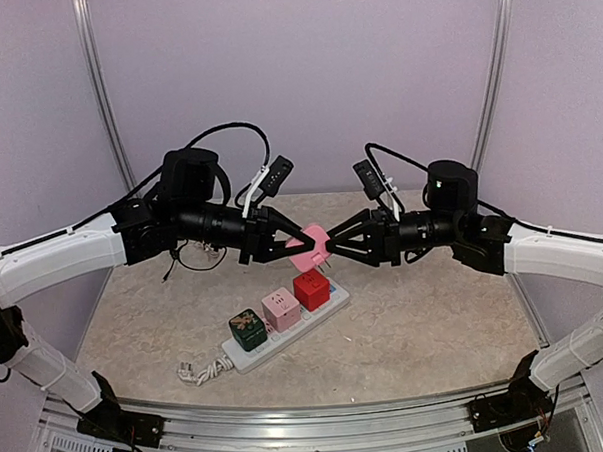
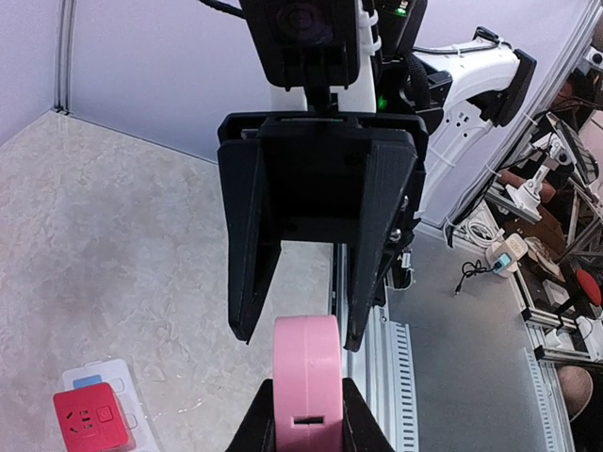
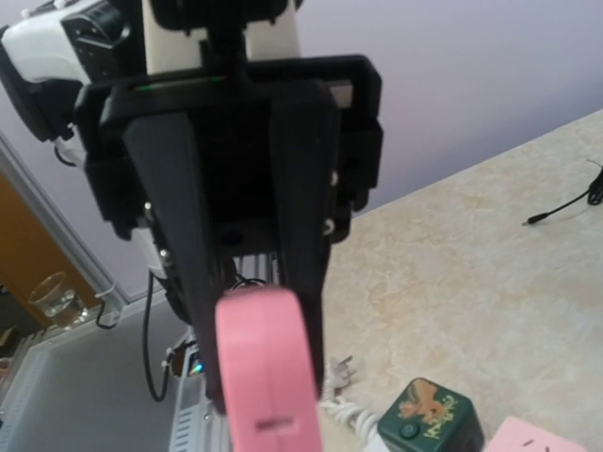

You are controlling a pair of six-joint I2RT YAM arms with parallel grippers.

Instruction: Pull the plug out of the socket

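Centre of the overhead view: the pink plug (image 1: 309,249) is in the air above the socket (image 1: 249,354) on the bench (image 1: 436,320), clamped by the left hand (image 2: 306,419), while the right hand (image 2: 300,337) flanks it, grip unclear; it looks light, rigid and smooth, best pinched across its flat faces.

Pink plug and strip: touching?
Apart. Left wrist view: plug sits pinched in the left gripper, bare table between it and the strip.

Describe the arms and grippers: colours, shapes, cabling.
Left arm and right arm: white shell links, black joint housings. Left gripper and right gripper: matte black, long flat tapering fingers. Black cables loop over each wrist, beside a small black camera.
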